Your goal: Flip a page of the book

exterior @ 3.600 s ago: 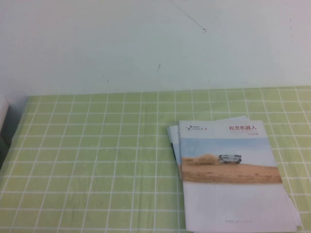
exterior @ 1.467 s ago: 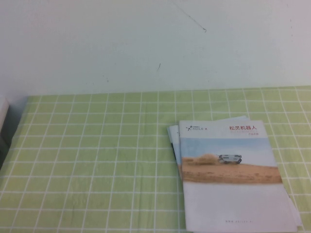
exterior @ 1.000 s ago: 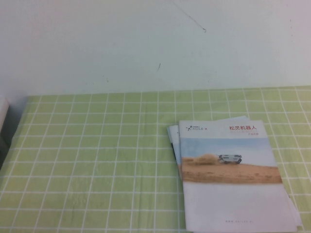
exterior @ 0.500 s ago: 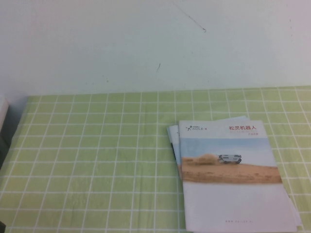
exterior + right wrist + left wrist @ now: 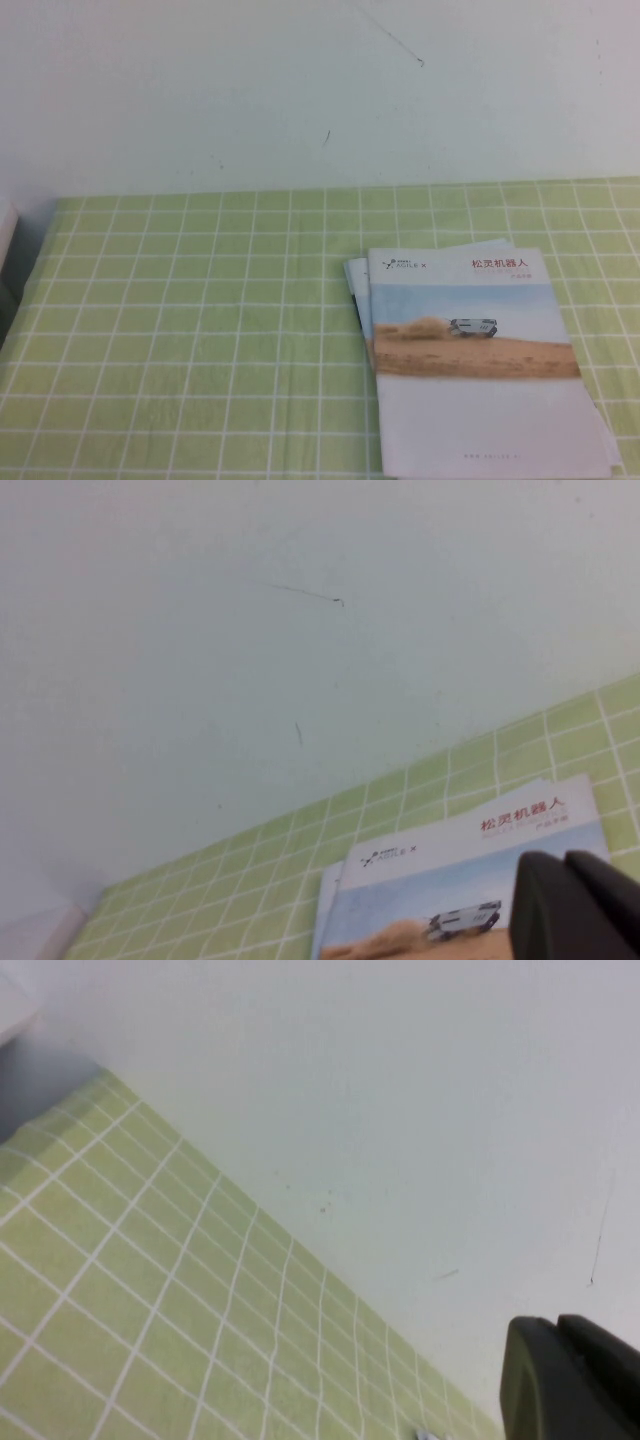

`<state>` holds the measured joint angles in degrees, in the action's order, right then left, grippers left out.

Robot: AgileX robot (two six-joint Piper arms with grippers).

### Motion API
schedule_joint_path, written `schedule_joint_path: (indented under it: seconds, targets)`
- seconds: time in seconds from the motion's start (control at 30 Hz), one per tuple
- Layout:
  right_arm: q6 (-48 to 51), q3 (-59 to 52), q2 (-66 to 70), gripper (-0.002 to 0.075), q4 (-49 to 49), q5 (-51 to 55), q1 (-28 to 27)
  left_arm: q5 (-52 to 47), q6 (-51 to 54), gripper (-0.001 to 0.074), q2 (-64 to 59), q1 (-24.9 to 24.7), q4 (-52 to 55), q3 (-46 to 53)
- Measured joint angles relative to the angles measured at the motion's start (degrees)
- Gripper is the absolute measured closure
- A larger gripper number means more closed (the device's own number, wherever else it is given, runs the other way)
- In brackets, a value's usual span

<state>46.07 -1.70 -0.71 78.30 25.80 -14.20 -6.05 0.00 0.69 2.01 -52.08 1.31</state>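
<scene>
The book (image 5: 470, 360) lies closed on the green checked tablecloth (image 5: 200, 330), at the near right in the high view. Its front page, with a white rover on tan desert and a red Chinese title, lies flat. The book also shows in the right wrist view (image 5: 420, 890). My right gripper (image 5: 565, 865) is raised on the near side of the book, fingers together and holding nothing. My left gripper (image 5: 557, 1328) is over the left part of the cloth, facing the wall, fingers together and empty. Neither gripper shows in the high view.
Other similar thin brochures (image 5: 356, 290) stick out from under the book at its left and far edges. A pale wall (image 5: 300, 90) rises behind the table. A white object (image 5: 5, 225) sits at the table's far left edge.
</scene>
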Motion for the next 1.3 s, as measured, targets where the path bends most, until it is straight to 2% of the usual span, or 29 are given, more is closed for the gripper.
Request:
schedule_joint_path:
  seconds: [0.23,0.47,0.7,0.93,1.07,1.2,1.3]
  targets:
    - [4.84,0.00,0.00,0.0728,0.91,-2.32,0.00,3.07,0.00,0.0738,0.00,0.00,-1.82,0.00]
    - [6.68,0.00,0.00,0.0728,5.98,-5.85,0.00,2.93,1.35,0.0738,0.00,0.00,-4.90,0.00]
    - [13.94,0.00,0.00,0.0728,3.40,-6.30,0.00,-7.08,11.10,0.0738,-1.59,0.00,-3.51,-1.26]
    - [20.71,1.42,6.89,0.0728,1.63,-4.47,0.00,-16.91,23.62,0.0738,-20.96,0.00,4.05,-17.68]
    - [26.45,7.38,18.09,0.0728,-0.35,-2.52,0.00,-23.26,27.29,0.0738,-36.34,0.00,9.74,-28.48]
    - [33.13,14.01,27.82,0.0728,-1.36,-1.11,0.00,-25.66,30.39,0.0738,-48.42,0.00,10.21,-35.78]
    - [37.22,16.99,31.96,0.0728,2.93,1.92,0.00,-25.93,32.87,0.0738,-55.82,-1.77,9.97,-40.68]
